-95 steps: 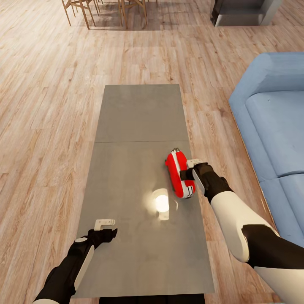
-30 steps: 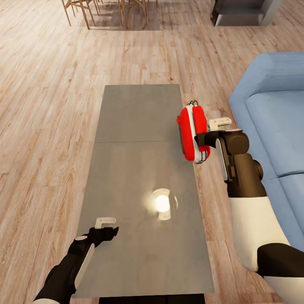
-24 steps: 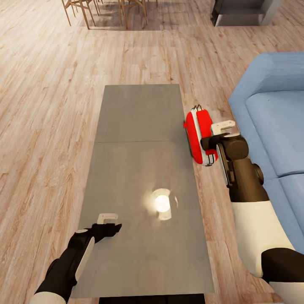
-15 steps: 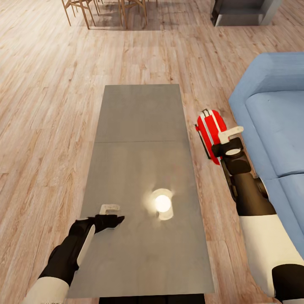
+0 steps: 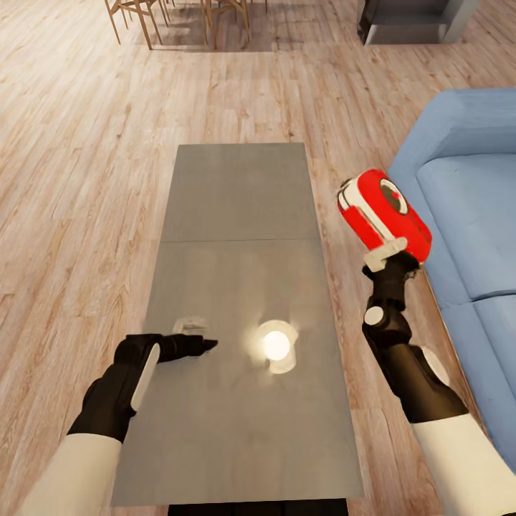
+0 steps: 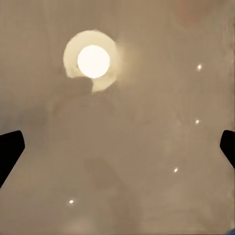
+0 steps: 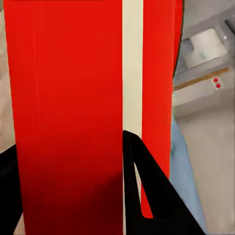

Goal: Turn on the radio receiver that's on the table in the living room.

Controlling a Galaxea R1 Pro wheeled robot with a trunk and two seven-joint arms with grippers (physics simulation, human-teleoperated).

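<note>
Right gripper (image 5: 387, 252) is closed on the radio receiver (image 5: 383, 212) and holds it up in the air, past the right edge of the table (image 5: 236, 208), between the table and the light blue sofa (image 5: 466, 215). Seen from the right wrist camera, the dark fingers (image 7: 147, 191) press against the red body (image 7: 63, 112). The radio is one small rounded oblong box, bright red, with a white band along its side and a round white mark on the face that is turned upward. It is tilted, with one end higher and farther from the robot.

Left gripper (image 5: 195, 337) hovers low over the near left part of the grey top; in the left wrist camera its two dark fingertips (image 6: 10, 152) stand wide apart with nothing between them.

One table is visible, with one seam across it and one bright round reflection (image 5: 275, 346) on its surface. Some wooden chairs (image 5: 179, 18) stand far behind on the plank floor (image 5: 79, 143)
</note>
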